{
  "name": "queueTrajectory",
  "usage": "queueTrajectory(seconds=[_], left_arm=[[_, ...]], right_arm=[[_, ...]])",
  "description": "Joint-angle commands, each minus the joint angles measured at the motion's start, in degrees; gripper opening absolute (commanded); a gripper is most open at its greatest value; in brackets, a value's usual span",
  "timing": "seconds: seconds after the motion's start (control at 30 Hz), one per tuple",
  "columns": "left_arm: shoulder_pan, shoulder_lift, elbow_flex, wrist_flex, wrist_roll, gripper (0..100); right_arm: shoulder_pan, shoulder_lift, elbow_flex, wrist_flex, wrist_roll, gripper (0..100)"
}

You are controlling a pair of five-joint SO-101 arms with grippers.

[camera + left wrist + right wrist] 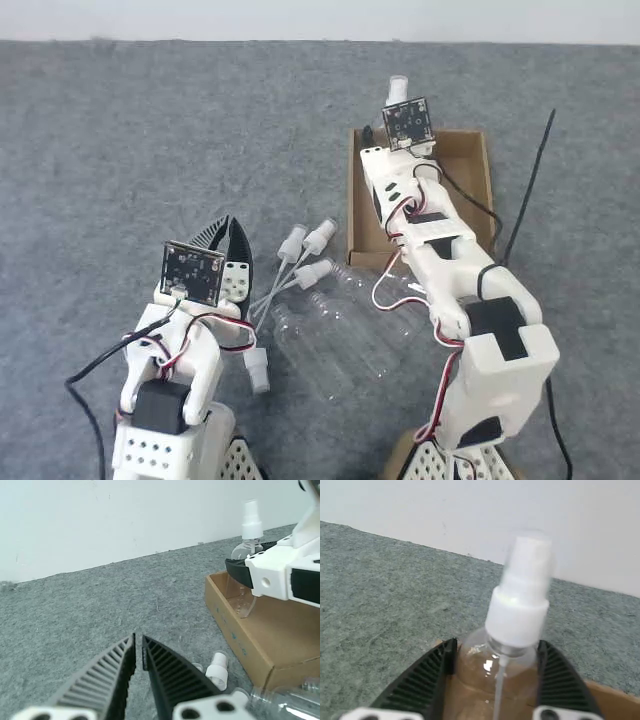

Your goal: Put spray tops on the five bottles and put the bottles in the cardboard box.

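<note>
Near edge of the table (pixel 100 150): one loose spray top (pixel 258 372) by my left arm's base. Uncapped clear bottles (pixel 330 330) lie flat mid-table between the arms, three more spray tops (pixel 320 238) just beyond. My left gripper (pixel 139 652) hangs beside those tops, jaws all but closed, empty; idle out of the way, I'd judge. Farther, cardboard box (pixel 468 160) toward the table's far right. My right gripper (pixel 496 647) is opening around a capped bottle (pixel 475 672), upright over the box's far edge, until now gripped by the body so it could go in standing
</note>
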Motion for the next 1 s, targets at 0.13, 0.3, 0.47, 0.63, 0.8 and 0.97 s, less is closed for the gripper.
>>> queueTrajectory(seconds=[0.13, 0.3, 0.47, 0.63, 0.8, 0.97], left_arm=[[-0.4, -0.8, -0.4, -1.5, 0.5, 1], [-0.4, -0.8, -0.4, -1.5, 0.5, 1], [-0.4, -0.8, -0.4, -1.5, 0.5, 1], [-0.4, -0.8, -0.4, -1.5, 0.5, 1], [-0.4, -0.8, -0.4, -1.5, 0.5, 1], [-0.4, -0.8, -0.3, -1.6, 0.5, 1]], right_arm=[[-1.5, -1.6, -4.3, 0.6, 0.8, 26.0], [-1.5, -1.6, -4.4, 0.6, 0.8, 28.5], [-1.3, -1.7, -5.6, 0.7, 0.8, 28.5], [-1.2, -3.8, -7.8, 5.9, 0.7, 28.5], [-1.3, -8.7, -9.8, 10.0, 0.6, 28.5], [-1.1, -15.7, -12.7, 18.3, 0.7, 28.4]])
